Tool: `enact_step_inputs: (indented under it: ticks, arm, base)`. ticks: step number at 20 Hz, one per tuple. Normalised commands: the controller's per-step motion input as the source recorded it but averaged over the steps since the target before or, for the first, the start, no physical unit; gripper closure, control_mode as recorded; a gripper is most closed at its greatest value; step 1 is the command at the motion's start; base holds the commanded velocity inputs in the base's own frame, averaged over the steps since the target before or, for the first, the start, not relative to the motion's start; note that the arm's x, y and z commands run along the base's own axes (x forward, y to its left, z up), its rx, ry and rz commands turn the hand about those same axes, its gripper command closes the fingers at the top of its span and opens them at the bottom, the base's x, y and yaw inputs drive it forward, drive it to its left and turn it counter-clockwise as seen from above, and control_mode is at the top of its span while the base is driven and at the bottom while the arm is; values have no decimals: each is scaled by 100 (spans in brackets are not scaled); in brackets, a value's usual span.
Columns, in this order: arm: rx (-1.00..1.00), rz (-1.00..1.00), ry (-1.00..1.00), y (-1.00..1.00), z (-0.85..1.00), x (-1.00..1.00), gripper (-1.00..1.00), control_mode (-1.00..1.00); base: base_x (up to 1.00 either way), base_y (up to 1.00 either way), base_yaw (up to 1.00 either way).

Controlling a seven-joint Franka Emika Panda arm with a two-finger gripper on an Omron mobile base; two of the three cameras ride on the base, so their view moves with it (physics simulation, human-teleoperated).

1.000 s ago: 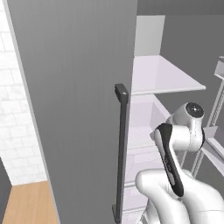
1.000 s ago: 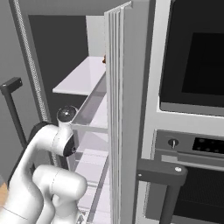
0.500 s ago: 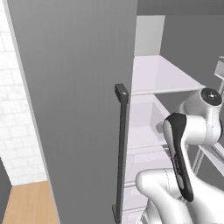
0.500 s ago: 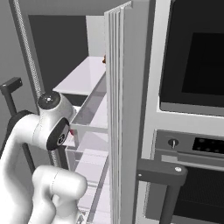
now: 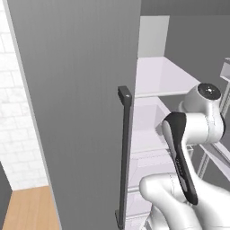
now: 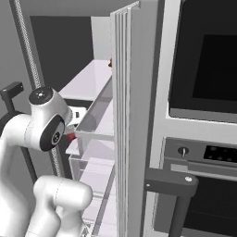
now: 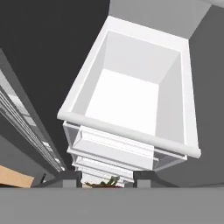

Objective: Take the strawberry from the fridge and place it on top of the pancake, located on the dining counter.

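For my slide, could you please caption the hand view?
Gripper above an open white fridge drawer, strawberry leaves between its fingertips.

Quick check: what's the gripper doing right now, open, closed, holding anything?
Gripper: closed on the strawberry, whose green leaves show between the tips.

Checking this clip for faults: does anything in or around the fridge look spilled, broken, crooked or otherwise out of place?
Nothing stands out. The right fridge door stands open, its white shelves and the drawer look level and clean, and the wall oven beside it is closed and intact.
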Motion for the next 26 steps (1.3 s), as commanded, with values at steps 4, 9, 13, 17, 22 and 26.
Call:
enact_step_inputs:
  ticks: [4, 9, 13, 17, 22, 26]
  arm:
    - [-1, 1, -5, 0, -19, -48, 100, 100]
    - [0, 0, 0, 0, 0, 0, 100, 100]
    - [0, 0, 0, 0, 0, 0, 100, 100]
    - [0, 0, 0, 0, 0, 0, 100, 100]
    - [0, 0, 0, 0, 0, 0, 100, 100]
    - [0, 0, 0, 0, 0, 0, 100, 100]
  base:
    - [-25, 0, 0]
    - [-100, 0, 0]
    - [-100, 4, 4]
    - [-100, 18, 7]
    - [-100, 0, -14]
    - [-97, 0, -56]
